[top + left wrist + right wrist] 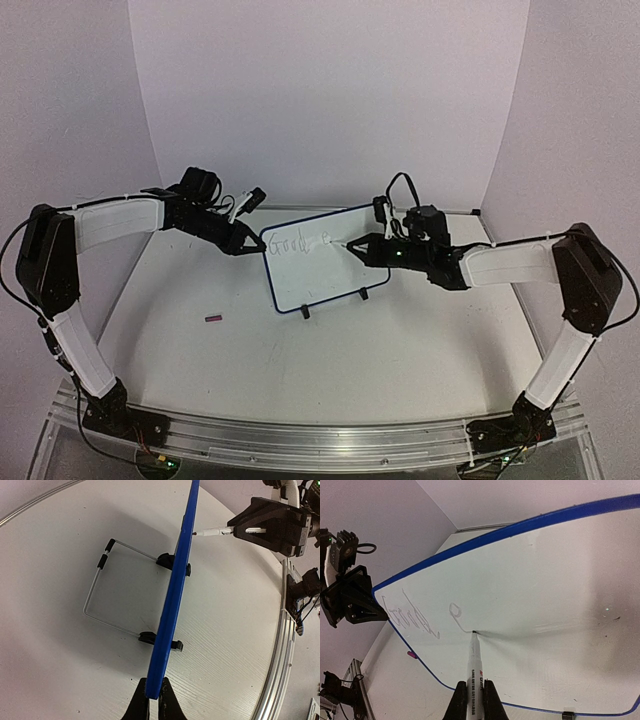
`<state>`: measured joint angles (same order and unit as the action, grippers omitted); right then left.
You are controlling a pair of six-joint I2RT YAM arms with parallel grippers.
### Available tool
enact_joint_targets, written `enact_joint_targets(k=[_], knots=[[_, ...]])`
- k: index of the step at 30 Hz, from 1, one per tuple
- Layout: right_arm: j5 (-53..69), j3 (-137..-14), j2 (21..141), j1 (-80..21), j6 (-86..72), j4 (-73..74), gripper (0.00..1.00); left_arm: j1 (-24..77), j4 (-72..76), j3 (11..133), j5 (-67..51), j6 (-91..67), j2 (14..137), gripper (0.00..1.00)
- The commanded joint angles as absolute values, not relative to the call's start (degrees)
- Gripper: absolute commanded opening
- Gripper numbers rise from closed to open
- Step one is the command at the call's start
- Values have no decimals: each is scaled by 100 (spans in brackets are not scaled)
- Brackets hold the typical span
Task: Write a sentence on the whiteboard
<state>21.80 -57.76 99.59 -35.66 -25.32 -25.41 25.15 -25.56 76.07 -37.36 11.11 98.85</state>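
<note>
One whiteboard (325, 272) | left tool (154, 701) grips edge — right tool's (475, 694) marker (475, 661) touches it

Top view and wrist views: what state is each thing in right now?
whiteboard: upright on its feet, side edge clamped.
sentence: unfinished, "Good" plus one started letter.
marker: uncapped, tip on the whiteboard.
left hand: shut on whiteboard.
right hand: shut on marker.
small red piece: lying loose, apart from the whiteboard.
</note>
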Motion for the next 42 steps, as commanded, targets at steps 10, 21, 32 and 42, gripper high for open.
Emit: enact_joint_targets(k=[10,21,32,42], knots=[[2257,-5794,9498,-3536,-2399,-2730,0,2602,-2981,7646,-3302,1415,10153,0],[2143,-6054,9787,-3539,-2441,-2705,0,2606,-2979,7646,-3287,1423,10156,0],[2043,-6145,9948,-3533,-2478,-2672,0,2610,-2996,7647,-3285,1416,10143,0],[2010,-5827,9893,-3533,-2556,-2645,0,2610,-2988,7648,-3287,1424,10143,0]])
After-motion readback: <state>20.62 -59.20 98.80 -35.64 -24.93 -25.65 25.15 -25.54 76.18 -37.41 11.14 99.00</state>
